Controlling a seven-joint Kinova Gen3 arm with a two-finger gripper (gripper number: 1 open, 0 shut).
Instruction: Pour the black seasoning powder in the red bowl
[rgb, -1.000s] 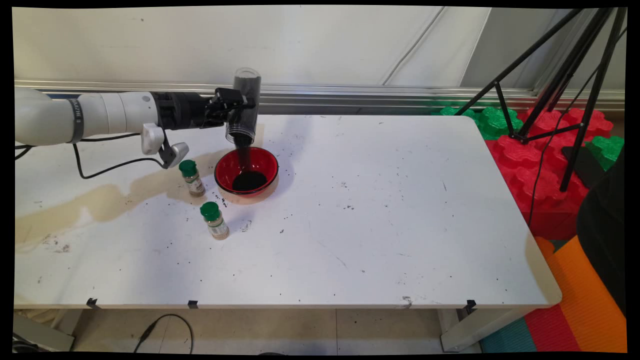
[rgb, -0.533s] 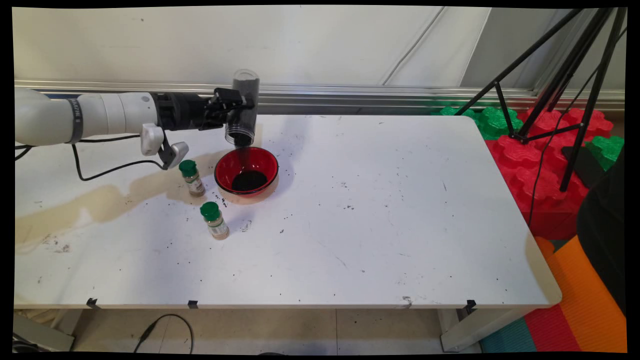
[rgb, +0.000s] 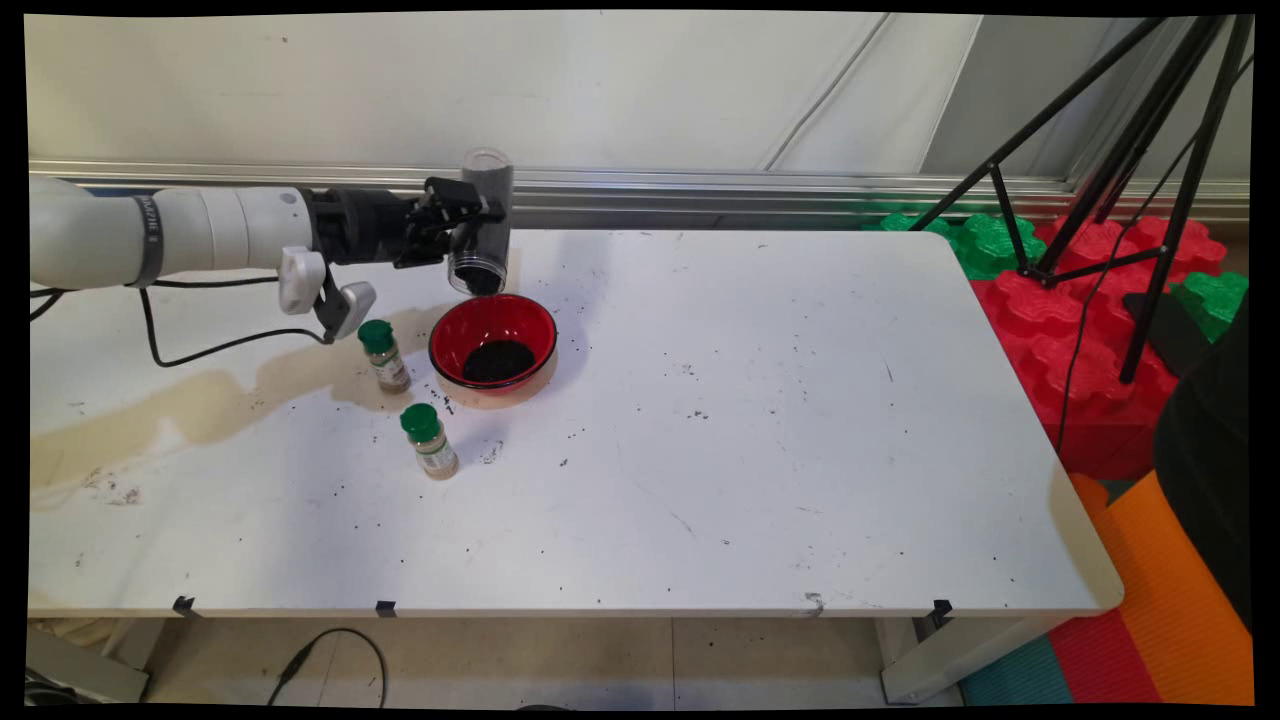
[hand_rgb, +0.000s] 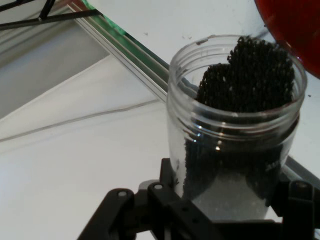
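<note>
My end effector (rgb: 478, 215) grips one clear jar (rgb: 482, 222), tipped mouth-down just above one red bowl (rgb: 493, 342) on the table (rgb: 760, 420). Black granules (hand_rgb: 250, 75) sit at the jar's mouth; a dark heap already fills the bowl's bottom. Two green-capped spice bottles (rgb: 383, 355) stand beside it.

text: none legible | spice jars' (rgb: 384, 357) labels: too small to read

A white table (rgb: 760, 420) with a tan shadow holds a red bowl (rgb: 493, 343) of black grains beside two green-capped spice jars (rgb: 384, 356) (rgb: 429, 441).
</note>
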